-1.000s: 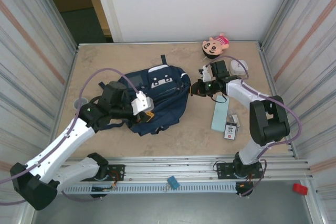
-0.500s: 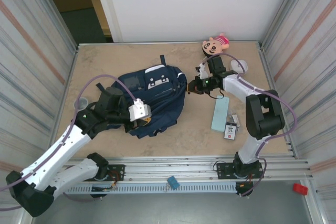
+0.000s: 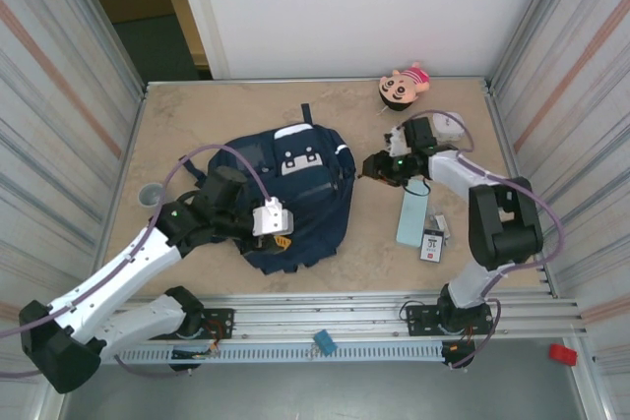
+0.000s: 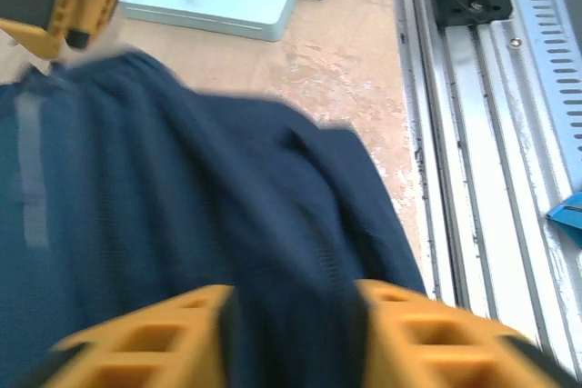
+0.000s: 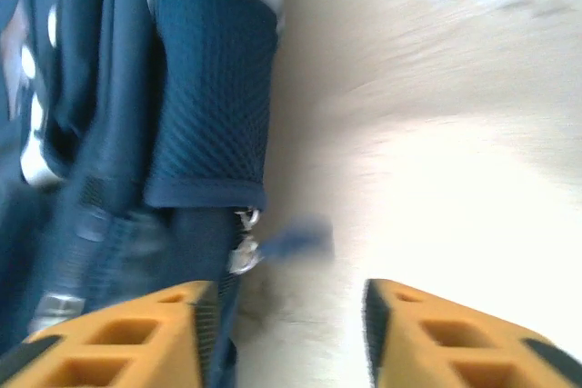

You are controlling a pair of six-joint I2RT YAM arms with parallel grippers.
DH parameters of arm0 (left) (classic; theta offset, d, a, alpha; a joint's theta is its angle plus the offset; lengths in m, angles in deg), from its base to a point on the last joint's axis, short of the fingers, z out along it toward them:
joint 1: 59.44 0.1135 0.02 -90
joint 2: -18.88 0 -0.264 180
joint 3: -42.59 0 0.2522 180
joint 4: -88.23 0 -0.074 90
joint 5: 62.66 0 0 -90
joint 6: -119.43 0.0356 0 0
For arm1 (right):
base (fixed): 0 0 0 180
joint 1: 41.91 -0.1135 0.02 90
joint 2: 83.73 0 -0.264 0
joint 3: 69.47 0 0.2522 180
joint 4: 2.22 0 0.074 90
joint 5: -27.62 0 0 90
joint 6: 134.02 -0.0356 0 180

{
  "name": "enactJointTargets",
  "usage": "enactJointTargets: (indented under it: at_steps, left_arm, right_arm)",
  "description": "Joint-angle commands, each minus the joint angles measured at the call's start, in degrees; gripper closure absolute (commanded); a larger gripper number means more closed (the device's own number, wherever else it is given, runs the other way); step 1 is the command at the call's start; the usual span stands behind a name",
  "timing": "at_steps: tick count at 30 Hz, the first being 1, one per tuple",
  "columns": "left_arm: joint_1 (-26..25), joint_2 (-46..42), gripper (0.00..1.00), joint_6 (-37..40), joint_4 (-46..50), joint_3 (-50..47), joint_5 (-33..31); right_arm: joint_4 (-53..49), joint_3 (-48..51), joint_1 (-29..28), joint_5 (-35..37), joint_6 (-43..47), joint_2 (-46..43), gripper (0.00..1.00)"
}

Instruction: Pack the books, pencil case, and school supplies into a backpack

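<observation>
left hand parted, backpack fabric between its fingers — right hand parted, empty, beside the zipper pull.

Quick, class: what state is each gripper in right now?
Left gripper: jaws apart over backpack fabric; grip cannot be told.
Right gripper: open, holding nothing.

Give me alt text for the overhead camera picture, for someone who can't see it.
A navy backpack lies between two robot arms, the left gripper at its near edge, the right gripper just off its right side. A pale teal pencil case and a small white pack lie further right; a plush doll sits at the back.
</observation>
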Motion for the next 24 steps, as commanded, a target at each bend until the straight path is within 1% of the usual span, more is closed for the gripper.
enactJointTargets:
  at_steps: [1, 2, 4, 6, 8, 11, 14, 16, 20, 24]
  left_arm:
    - [-0.33, 0.08, 0.33, -1.02, 0.75, 2.82, 0.7]
    - [-0.24, -0.49, 0.3, -1.49, 0.04, 2.09, -0.72]
    - [-0.11, -2.11, 0.25, -1.26, -1.51, 0.23, -4.04]
    - [-0.09, -3.29, 0.24, -0.85, -3.49, -1.8, -8.4]
    - [-0.32, -2.59, 0.23, 0.14, -3.8, -2.53, -12.65]
    - [-1.8, 1.71, 0.21, 0.44, -2.66, -1.33, -19.43]
    - [-5.12, 7.08, 0.19, -0.86, -2.77, -0.01, -26.18]
    - [-7.28, 10.47, 0.17, -2.91, -4.74, 0.48, -30.52]
    - [-8.72, 15.18, 0.15, -6.79, -8.92, 1.5, -33.08]
    - [-8.76, 17.22, 0.14, -9.25, -15.46, 0.69, -33.36]
  right_arm:
    - [-0.11, 2.02, 1.11, 5.02, -0.48, -9.26, 0.47]
    - [-1.09, 2.94, 0.86, 4.73, -0.23, -11.67, 0.47]
    - [-1.98, 4.71, -0.29, 4.76, 0.11, -16.0, 0.46]
    - [-2.11, 6.52, -1.99, 5.25, 0.37, -19.87, 0.46]
    - [-1.64, 8.06, -3.76, 5.63, 0.45, -22.89, 0.45]
    - [0.16, 10.19, -6.42, 7.23, -0.15, -25.95, 0.45]
    - [2.61, 12.24, -8.21, 8.53, -1.25, -27.48, 0.45]
    - [4.49, 13.79, -8.44, 8.3, -2.28, -28.0, 0.45]
    - [7.01, 15.92, -8.53, 7.44, -3.71, -28.33, 0.44]
    - [8.09, 16.67, -8.92, 6.87, -3.88, -27.91, 0.44]
